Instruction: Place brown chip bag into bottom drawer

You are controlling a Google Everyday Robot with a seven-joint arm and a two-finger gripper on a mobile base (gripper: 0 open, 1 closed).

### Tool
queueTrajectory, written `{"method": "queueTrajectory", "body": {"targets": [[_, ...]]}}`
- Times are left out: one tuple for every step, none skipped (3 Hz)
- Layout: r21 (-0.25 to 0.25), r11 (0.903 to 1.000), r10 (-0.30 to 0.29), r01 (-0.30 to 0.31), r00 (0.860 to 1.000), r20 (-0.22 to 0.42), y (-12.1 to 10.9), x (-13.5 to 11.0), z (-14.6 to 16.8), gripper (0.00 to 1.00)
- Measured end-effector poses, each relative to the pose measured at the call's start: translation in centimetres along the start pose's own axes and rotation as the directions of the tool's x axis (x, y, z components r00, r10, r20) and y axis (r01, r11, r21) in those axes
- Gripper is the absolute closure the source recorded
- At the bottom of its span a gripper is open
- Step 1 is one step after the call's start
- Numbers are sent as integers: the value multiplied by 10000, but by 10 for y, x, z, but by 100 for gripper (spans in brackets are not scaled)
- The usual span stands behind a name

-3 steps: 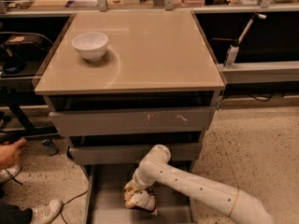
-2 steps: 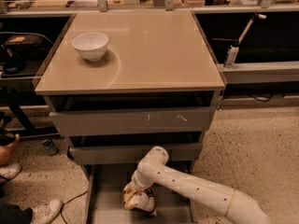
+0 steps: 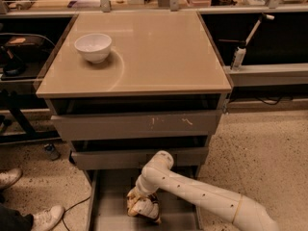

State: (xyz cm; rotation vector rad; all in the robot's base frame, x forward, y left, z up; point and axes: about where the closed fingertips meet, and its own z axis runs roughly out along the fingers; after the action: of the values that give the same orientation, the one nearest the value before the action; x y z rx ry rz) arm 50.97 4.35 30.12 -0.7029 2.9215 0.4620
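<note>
Brown chip bag (image 3: 144, 207) sits low in the frame, just left of centre, lying on the floor of the bottom drawer (image 3: 108, 211), and that drawer is pulled well out toward the camera. We see the bag's pale crinkled part with a darker patch on top; its near edge comes close to the bottom border of the picture.

Right on top of it is the gripper (image 3: 139, 194), pointing down and touching the bag's upper side. Clamped or let go? Cannot tell, because the wrist and the bag cover that part. The white arm (image 3: 202, 194) runs in from the lower right corner, rises to a rounded elbow just under the middle drawer (image 3: 110, 159), then bends down into the tray (its base is cut off by the frame edge).

At lower left, a white shoe (image 3: 45, 218) stands on the speckled floor.

Moving back: the middle drawer is slightly out, the top drawer (image 3: 130, 125) above it also ajar, with scuffs on its front. Then comes the tan cabinet top (image 3: 159, 57), with a white bowl (image 3: 93, 47) at upper left. Far right, a spray bottle (image 3: 237, 57) stands on a ledge.
</note>
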Motion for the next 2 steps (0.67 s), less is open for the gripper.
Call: {"method": "queueTrajectory", "body": {"targets": [[0,10000,0,0,10000,0,0,0,0,34],[0,10000,0,0,10000,-1,0,0,0,11]]}}
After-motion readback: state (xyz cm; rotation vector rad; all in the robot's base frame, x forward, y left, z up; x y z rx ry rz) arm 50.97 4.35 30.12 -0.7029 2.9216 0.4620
